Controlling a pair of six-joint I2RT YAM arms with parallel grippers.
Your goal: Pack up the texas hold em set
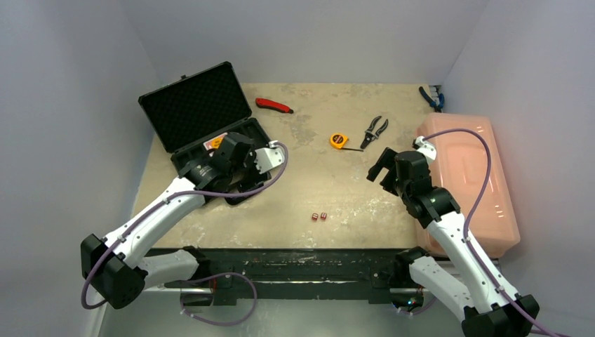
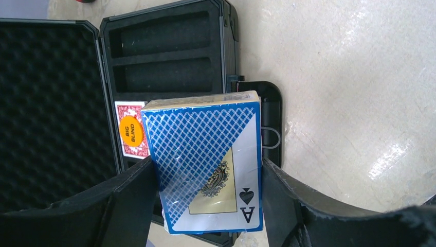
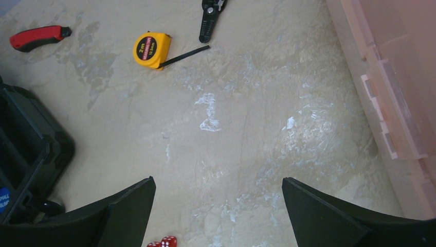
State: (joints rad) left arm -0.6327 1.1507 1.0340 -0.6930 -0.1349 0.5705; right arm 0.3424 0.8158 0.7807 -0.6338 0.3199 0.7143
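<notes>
**Blue deck over case, drop not yet made**

Left gripper (image 2: 208, 201) is clamped on the blue deck (image 2: 205, 154), fingers on its two long edges, ace-of-spades face toward the wrist cam. It hangs over the open briefcase (image 1: 198, 109) at the far-left of the table, lid up.

Key relation: the deck's long axis runs along the fingers, across the two empty chip channels. The red deck (image 2: 128, 109), with the orange disc (image 2: 130, 130) on top, sits in its pocket on the hinge side, just beside the held deck. Edges look near parallel, with the blue deck skewed a touch. The spot under it is hidden by the deck itself, so I can't confirm a free pocket there. My read is that it's directly below, so the move is mostly straight down with a small twist to square up.

Right gripper (image 3: 217, 185) has its jaws wide apart, holds nothing and hovers over bare table. The dice (image 1: 318, 216) lie between the arms, near the front edge. They're closer to the right arm, on its base side, so that's probably its job.

Risk: a deck corner catching the foam lip if the skew isn't taken out.
</notes>
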